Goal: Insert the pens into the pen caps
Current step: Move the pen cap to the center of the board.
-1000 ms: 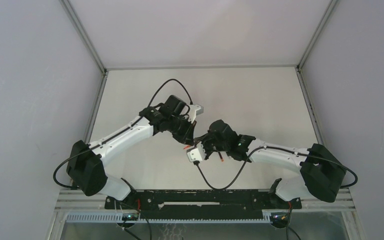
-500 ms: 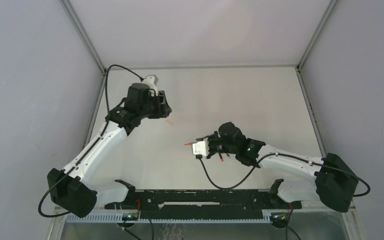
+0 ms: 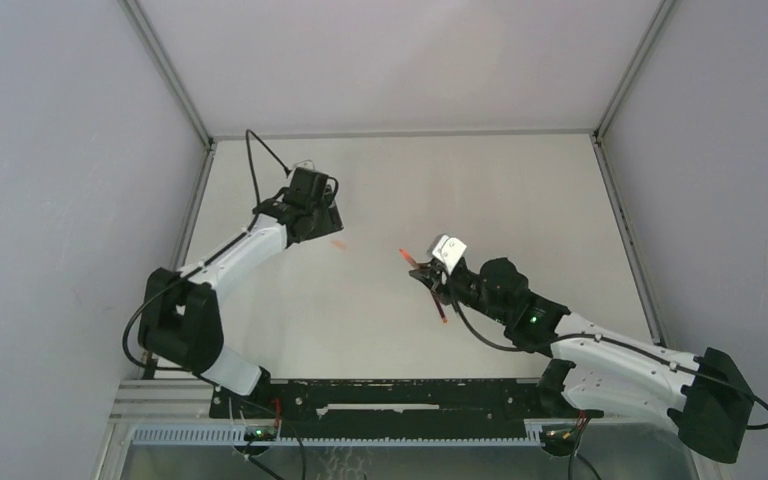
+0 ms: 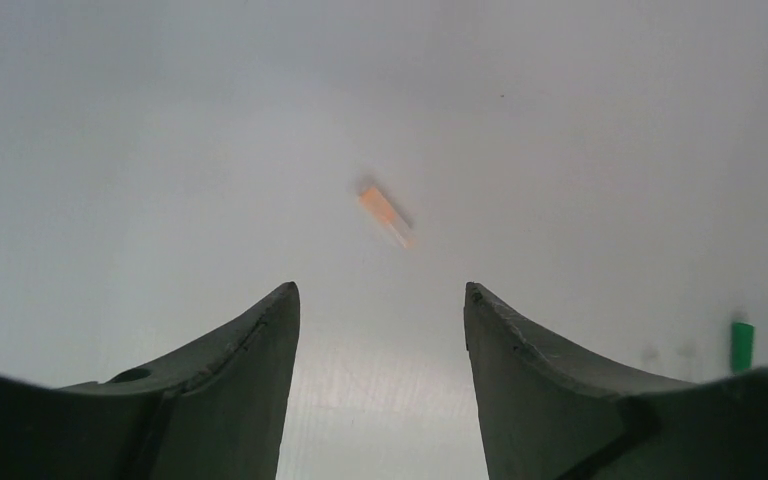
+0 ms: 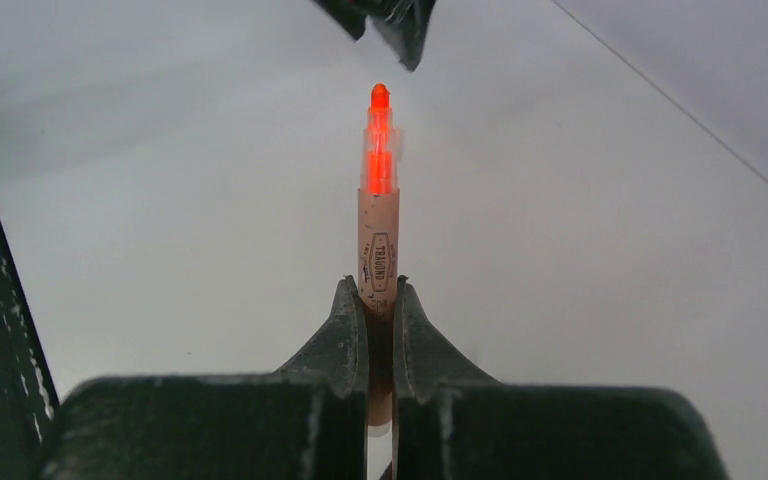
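Release: we find left gripper [image 4: 380, 300] newly open, red cap [image 4: 385, 215] mid-frame on surface [image 4: 160, 150]; right gripper [image 5: 371, 292] clamps uncapped pen [image 5: 378, 215]; regrasp needed.

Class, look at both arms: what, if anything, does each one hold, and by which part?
The right gripper clamps a red pen by its pale barrel, red end sticking out. The left gripper holds nothing; its jaws stand open.

Bright diffuse light, blurry backgrounds
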Available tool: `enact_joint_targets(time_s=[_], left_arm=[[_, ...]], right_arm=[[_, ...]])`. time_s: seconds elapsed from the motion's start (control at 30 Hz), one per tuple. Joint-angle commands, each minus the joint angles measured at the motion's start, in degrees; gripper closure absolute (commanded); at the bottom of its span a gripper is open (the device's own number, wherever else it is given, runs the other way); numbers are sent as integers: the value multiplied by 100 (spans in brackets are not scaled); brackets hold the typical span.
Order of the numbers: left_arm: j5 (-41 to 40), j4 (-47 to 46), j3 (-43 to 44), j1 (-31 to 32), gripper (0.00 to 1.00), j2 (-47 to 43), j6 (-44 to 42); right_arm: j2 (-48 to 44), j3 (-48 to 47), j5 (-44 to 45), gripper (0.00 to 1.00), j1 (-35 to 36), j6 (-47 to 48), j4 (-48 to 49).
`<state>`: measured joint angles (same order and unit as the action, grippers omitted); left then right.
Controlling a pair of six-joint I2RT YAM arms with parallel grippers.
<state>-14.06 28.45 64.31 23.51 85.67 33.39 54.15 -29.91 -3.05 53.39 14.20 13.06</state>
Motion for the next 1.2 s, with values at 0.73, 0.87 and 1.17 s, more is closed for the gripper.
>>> enact_joint_targets(time_s=[0.73,0.87,1.17], left_arm=[[465,1082,3118,-123,35,3019,-4036],[757,1294,3299,-349,35,3242,-3975],[554,1427,3206,-390,36,3514,-3946]], right_arm=[[-1558,29,939,100,-36,-1211,-1569],[-1510,29,956,100,-17,-1313,-1589],[-1511,29,980,100,-12,-1001,-1581]])
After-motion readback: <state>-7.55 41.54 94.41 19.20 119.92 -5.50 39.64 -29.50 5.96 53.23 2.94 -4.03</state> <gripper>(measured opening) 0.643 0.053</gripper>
